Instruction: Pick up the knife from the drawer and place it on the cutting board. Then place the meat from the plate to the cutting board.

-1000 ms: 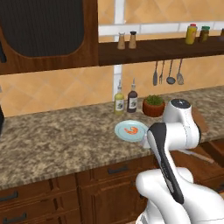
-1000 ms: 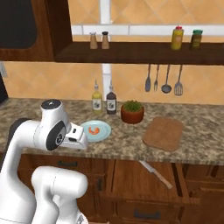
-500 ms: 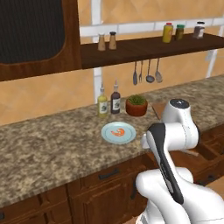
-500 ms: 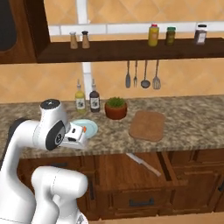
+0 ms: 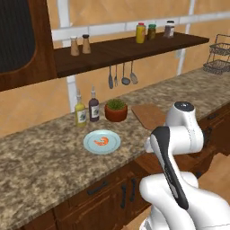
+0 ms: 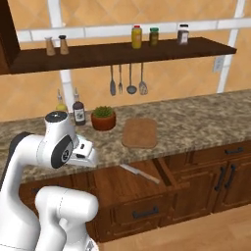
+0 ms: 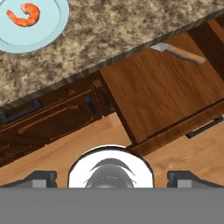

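The wide dark-brown drawer (image 7: pixel 162 94) (image 6: pixel 128 182) stands pulled open below the counter. The knife (image 7: pixel 177 51) (image 6: pixel 141 174) lies at its back, its blade tip tucked under the counter edge in the hand view. The light wooden cutting board (image 6: pixel 139 132) (image 5: pixel 150 115) rests bare on the counter above the drawer. To the left sits the pale blue plate (image 5: pixel 102 142) (image 7: pixel 41 33) with the orange-red meat (image 5: pixel 102 141) (image 7: pixel 24 14) on it. My gripper (image 7: pixel 112 177) hangs in front of the cabinets, well clear of the drawer, open and holding nothing.
A potted plant (image 5: pixel 116 110) (image 6: pixel 103 118) and two bottles (image 5: pixel 87 110) stand at the back of the counter. Utensils (image 6: pixel 130 80) hang under the shelf. The drawer's black bar handle (image 7: pixel 203 127) juts toward me. Closed cabinet doors (image 7: pixel 52 114) lie left of the drawer.
The whole scene has slid left in both base views, so the camera has moved to the right. The arm holds the same pose and the gripper stays open.
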